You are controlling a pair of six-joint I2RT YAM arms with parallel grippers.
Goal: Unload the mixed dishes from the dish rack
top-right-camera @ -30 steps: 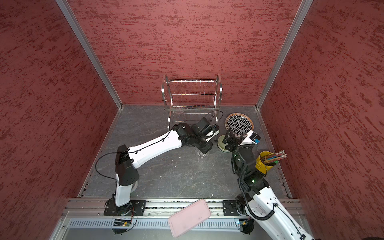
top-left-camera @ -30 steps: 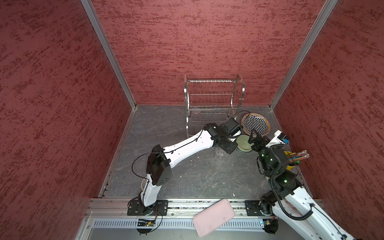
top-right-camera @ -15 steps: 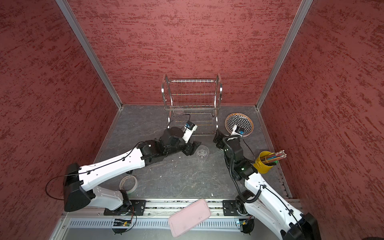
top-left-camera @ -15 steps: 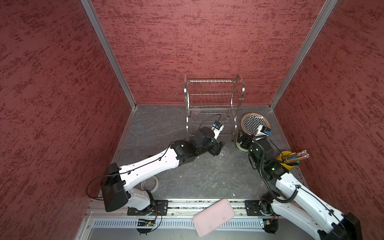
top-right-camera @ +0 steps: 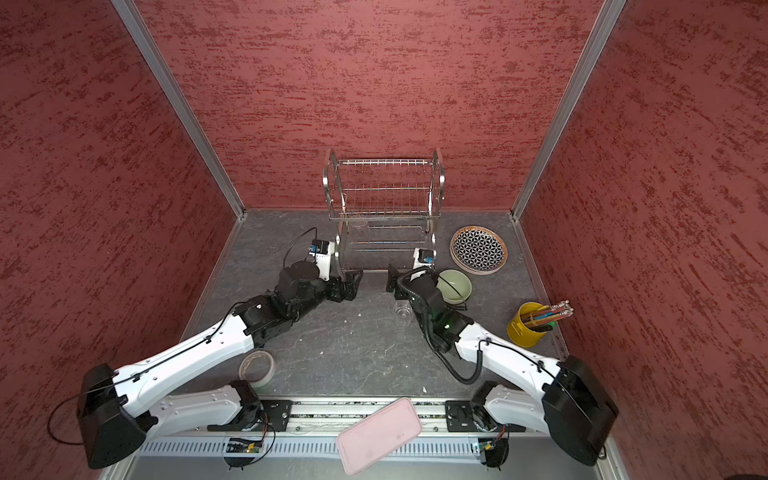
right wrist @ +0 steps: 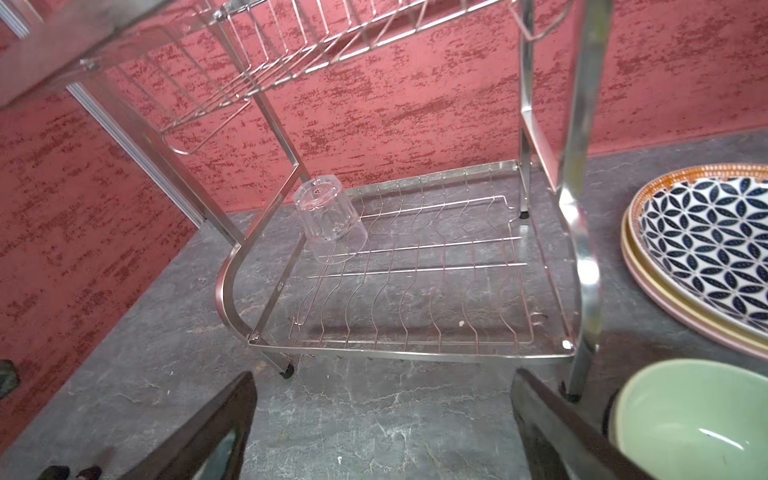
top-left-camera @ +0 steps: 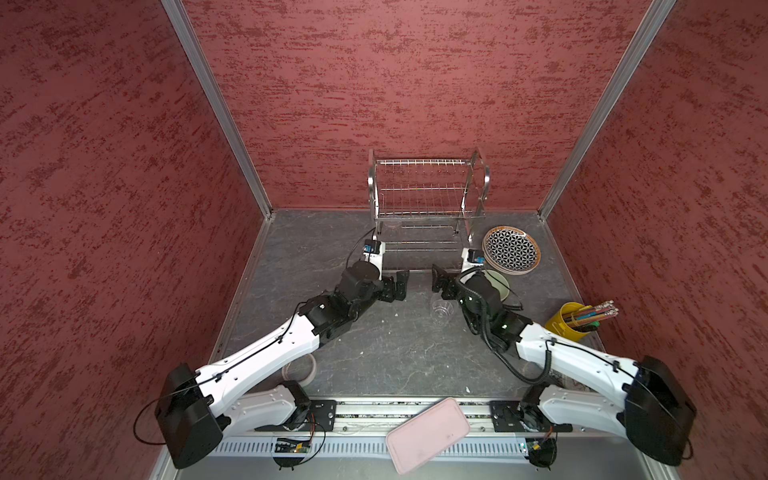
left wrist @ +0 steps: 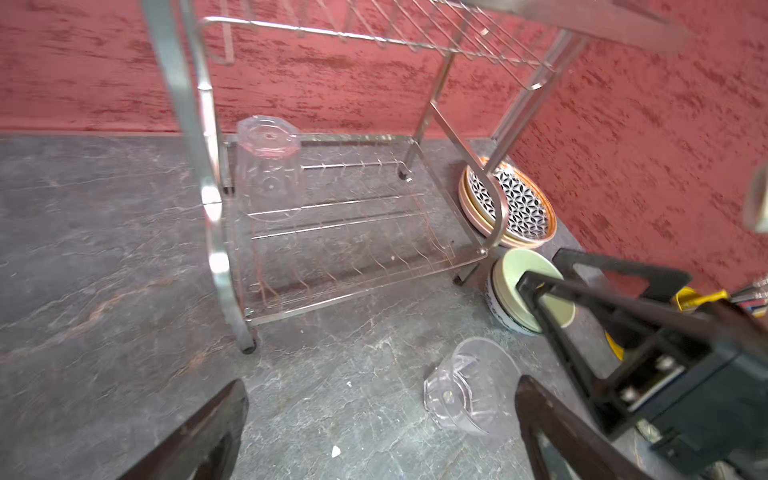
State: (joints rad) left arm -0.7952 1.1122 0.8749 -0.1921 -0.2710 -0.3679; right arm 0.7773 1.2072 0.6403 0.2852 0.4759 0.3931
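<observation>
On the lower tier of the dish rack [top-left-camera: 428, 189] stood an upturned clear cup [right wrist: 328, 220]; a tipped clear cup [left wrist: 469, 386] lay outside on the table. The pale green bowl [left wrist: 515, 274] nested in the blue-floral bowl [left wrist: 494, 301]. The left gripper [top-left-camera: 400, 286] and right gripper [top-left-camera: 439, 282] gaped, empty.

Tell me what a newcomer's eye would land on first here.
The shiny steel dish rack stands at the back, bare but for one upturned clear cup on its lower tier. Right of it lies the black-and-white geometric plate, bold against the grey floor.
</observation>
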